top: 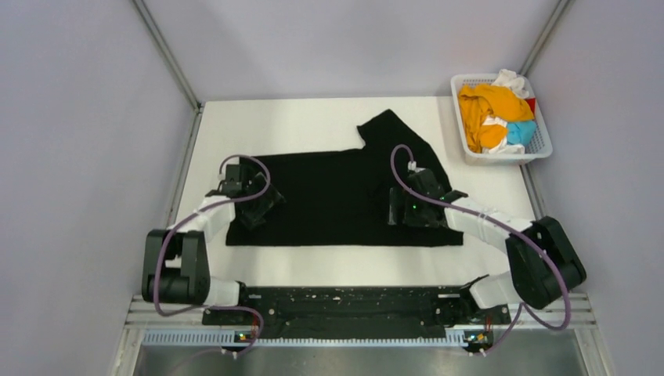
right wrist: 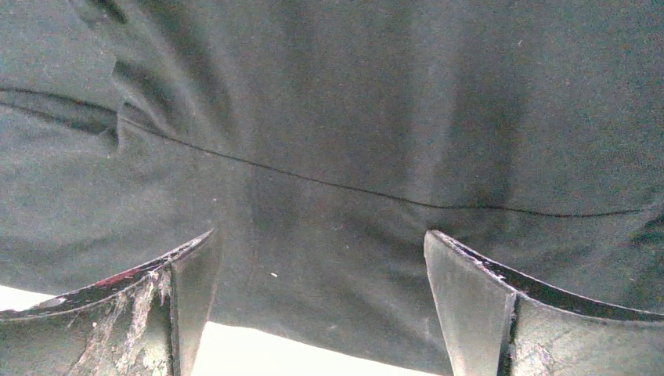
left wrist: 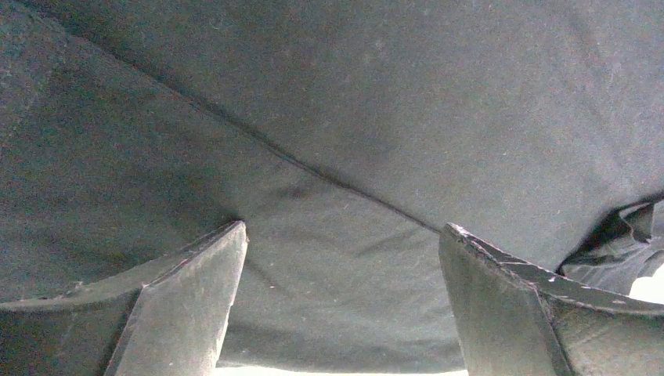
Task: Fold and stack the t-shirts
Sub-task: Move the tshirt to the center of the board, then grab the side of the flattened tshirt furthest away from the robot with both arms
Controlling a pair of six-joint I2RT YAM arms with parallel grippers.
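The large black t-shirt [top: 337,196] lies flat across the middle of the white table, one sleeve pointing to the far edge. My left gripper [top: 262,205] is open low over the shirt's left part; in the left wrist view its fingers [left wrist: 188,298] stand wide apart over black cloth [left wrist: 352,141]. My right gripper [top: 398,210] is open low over the shirt's right part; in the right wrist view black cloth [right wrist: 352,117] with a seam fills the view above the spread fingers [right wrist: 470,305]. Orange [top: 489,106], white, light blue [top: 521,131] and red shirts lie bunched in the basket.
The white lattice basket [top: 543,149] stands at the table's far right corner. Bare white table [top: 313,117] shows behind the shirt and in a strip at the near edge. Grey walls close in both sides.
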